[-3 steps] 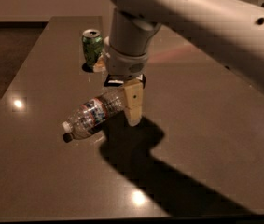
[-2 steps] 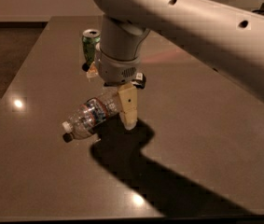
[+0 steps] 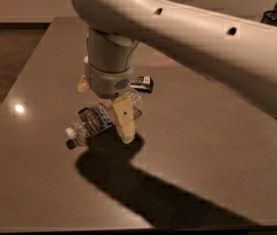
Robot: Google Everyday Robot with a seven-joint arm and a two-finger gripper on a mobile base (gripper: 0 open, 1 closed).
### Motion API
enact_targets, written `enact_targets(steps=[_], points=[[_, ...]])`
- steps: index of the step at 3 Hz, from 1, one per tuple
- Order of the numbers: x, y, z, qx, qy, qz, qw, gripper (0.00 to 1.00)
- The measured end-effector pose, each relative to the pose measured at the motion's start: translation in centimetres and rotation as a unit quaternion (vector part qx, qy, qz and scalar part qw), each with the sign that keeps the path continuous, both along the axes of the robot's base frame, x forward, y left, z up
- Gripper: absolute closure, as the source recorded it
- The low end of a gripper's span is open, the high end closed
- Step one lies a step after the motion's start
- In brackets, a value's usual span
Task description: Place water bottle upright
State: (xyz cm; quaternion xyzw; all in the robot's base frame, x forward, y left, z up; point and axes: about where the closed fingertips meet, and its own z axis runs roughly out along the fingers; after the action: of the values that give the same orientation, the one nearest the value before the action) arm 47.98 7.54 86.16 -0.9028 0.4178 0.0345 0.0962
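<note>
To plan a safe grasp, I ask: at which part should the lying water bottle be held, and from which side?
Probably the round body just past the label, toward the base, coming from straight above. The water bottle lies on its side on the table, cap toward the lower left, so only its width offers two opposite sides. The gripper hangs over that base half.

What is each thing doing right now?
water bottle: lying on its side, white cap on, not upright.
gripper: lowered at the bottle's middle, above the table.
table: dark and shiny, with the arm's shadow across it.
</note>
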Motion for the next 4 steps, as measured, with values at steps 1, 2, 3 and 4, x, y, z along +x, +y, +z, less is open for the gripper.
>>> enact_targets(steps=[1, 2, 3, 4], points=[[-0.58, 0.93, -0.5, -0.007, -0.002, 0.013, 0.9999, 0.0], [-0.8, 1.49, -1.01, -0.015, -0.002, 0.017, 0.9997, 0.18], [-0.94, 1.53, -1.24, -0.018, 0.001, 0.015, 0.9997, 0.48], [-1.03, 1.43, -1.17, -0.017, 0.003, 0.011, 0.9998, 0.73]])
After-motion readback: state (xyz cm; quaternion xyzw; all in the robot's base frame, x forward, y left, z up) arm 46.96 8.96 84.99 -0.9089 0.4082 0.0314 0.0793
